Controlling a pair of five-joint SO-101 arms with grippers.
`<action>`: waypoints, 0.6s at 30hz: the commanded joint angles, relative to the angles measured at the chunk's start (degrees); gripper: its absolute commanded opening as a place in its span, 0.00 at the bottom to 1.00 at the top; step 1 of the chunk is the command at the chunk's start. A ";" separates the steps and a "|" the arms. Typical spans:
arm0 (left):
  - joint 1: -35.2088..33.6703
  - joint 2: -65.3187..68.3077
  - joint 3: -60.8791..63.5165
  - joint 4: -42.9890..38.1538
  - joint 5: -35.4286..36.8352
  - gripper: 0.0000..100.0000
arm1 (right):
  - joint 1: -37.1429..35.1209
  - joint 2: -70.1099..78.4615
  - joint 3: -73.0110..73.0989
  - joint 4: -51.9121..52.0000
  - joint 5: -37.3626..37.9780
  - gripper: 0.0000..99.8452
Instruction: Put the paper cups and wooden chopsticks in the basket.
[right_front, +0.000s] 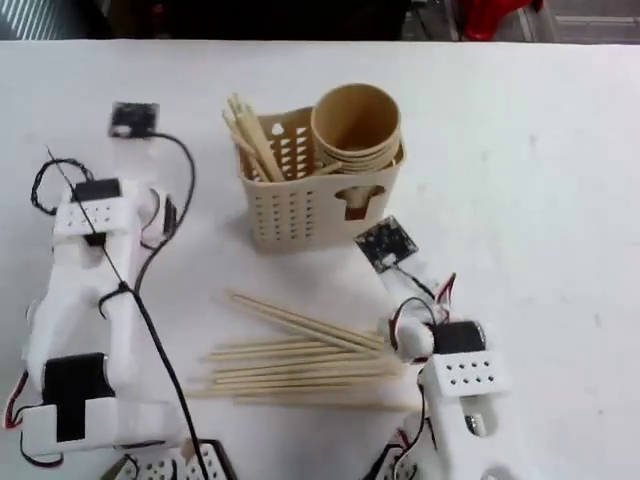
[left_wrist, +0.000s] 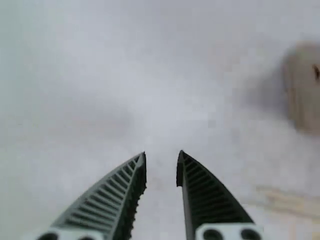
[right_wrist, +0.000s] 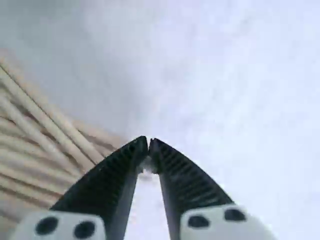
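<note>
One blurred basket (left_wrist: 301, 95) (cut off at edge); left tool (left_wrist: 161, 155) slightly spread, right tool (right_wrist: 149, 141) pressed together.

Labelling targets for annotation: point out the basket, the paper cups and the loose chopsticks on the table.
basket (right_front: 300, 215): high view, front perforated wall.
paper cups (right_front: 356, 125): high view, inside of the top cup.
loose chopsticks (right_front: 300, 366): high view, middle of the pile.
</note>
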 joint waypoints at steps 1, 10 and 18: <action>3.30 -1.19 -5.98 17.23 -15.74 0.12 | 1.89 -1.71 2.11 -4.88 0.26 0.02; 4.00 -1.27 -6.15 34.02 -47.12 0.12 | 9.45 -1.63 2.64 -9.45 -1.93 0.02; 17.27 -1.36 4.13 33.23 -51.60 0.03 | 10.07 -1.19 3.34 -10.86 -3.87 0.02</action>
